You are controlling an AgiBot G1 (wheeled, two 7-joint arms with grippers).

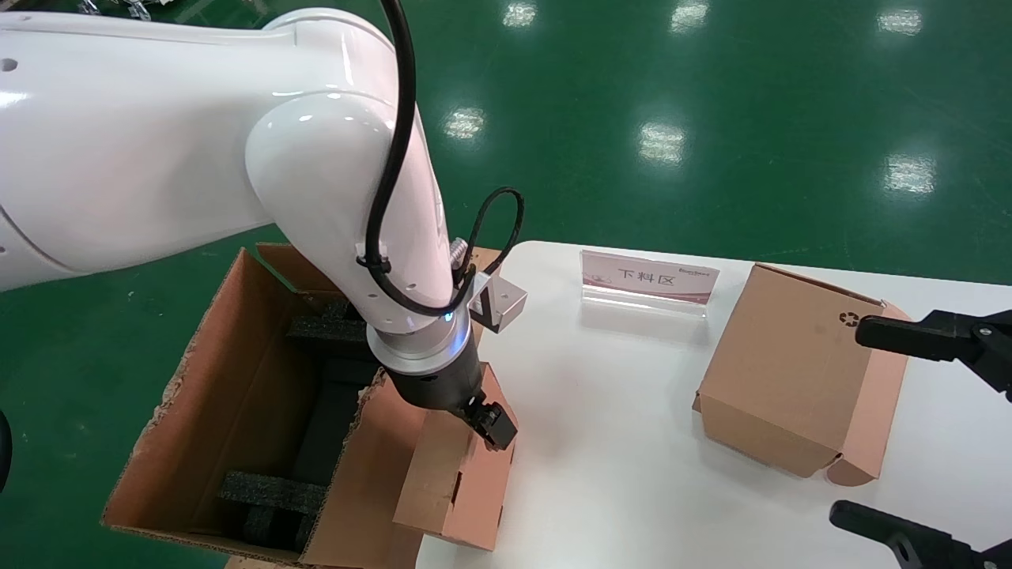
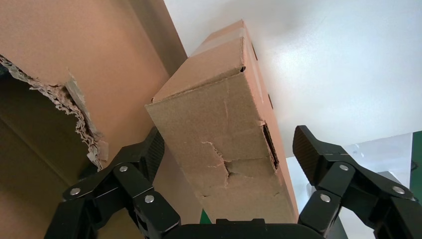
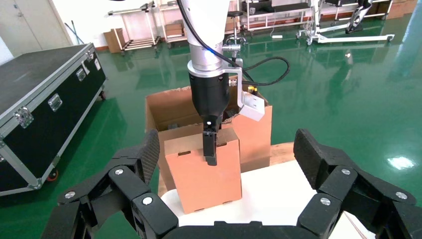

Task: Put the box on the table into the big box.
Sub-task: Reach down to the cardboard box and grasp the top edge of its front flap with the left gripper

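The box [image 1: 458, 482] stands slightly tilted on the white table [image 1: 617, 411], at its left edge against the big box [image 1: 229, 316]. My left gripper [image 1: 466, 419] reaches down over the box's top and straddles it, open. In the left wrist view one fingertip [image 2: 306, 149] stands clear of the box [image 2: 224, 124], and the other fingertip [image 2: 152, 149] sits close by its opposite side. The right wrist view shows a finger of the left gripper [image 3: 211, 149] lying over the box's [image 3: 204, 174] pinkish face. The big box holds black foam blocks [image 1: 269, 494]. My right gripper [image 1: 850, 423] is open at the right.
A similar cardboard box with a recycling symbol [image 1: 783, 371] sits on the table just left of my right gripper. An acrylic sign [image 1: 648, 276] stands at the table's back. A black flight case [image 3: 45, 99] is on the green floor beyond.
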